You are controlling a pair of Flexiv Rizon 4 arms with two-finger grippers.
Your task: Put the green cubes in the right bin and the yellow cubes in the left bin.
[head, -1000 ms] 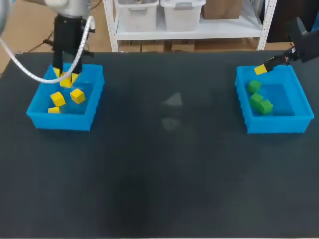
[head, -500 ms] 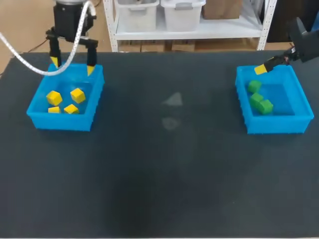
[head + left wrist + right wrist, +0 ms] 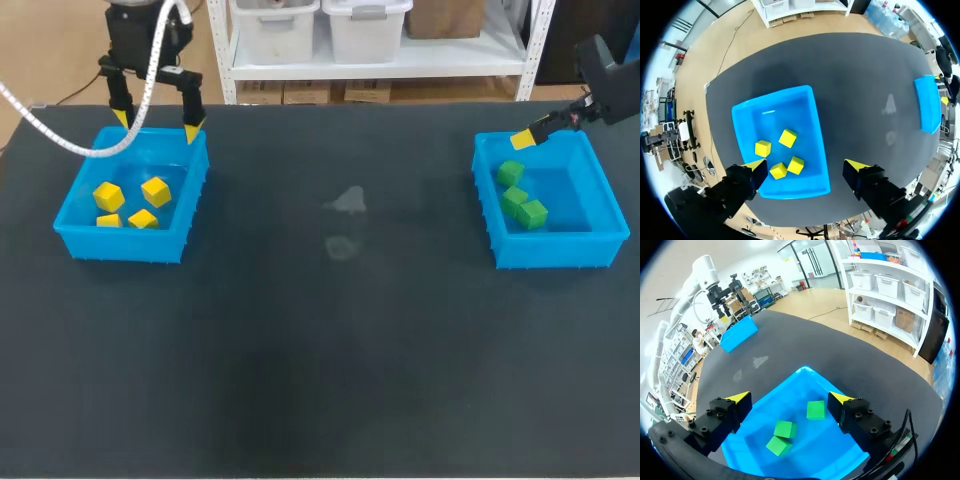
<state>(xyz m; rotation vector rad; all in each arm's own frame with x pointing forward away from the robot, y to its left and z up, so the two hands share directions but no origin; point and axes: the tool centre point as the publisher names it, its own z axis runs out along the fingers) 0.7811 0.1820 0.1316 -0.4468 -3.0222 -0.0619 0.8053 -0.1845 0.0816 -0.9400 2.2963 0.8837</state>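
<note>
Trouble, if any came, would most likely have been a knocked bin. Over the far wall of the left bin (image 3: 120,243), the left gripper (image 3: 157,125) hung spread and empty. That bin sat near the far left corner of the table (image 3: 340,350), with four yellow cubes (image 3: 108,196) lying loose inside. By the table's right edge, the right gripper (image 3: 790,398) was likewise spread with nothing between its fingers. It hovered over the far end of the right bin (image 3: 555,248), which held three green cubes (image 3: 522,203). No cube lay on the table outside the bins, so the sorting looked done. A low swing away by either arm could have clipped a rim, shoving the bin or tipping cubes out.
</note>
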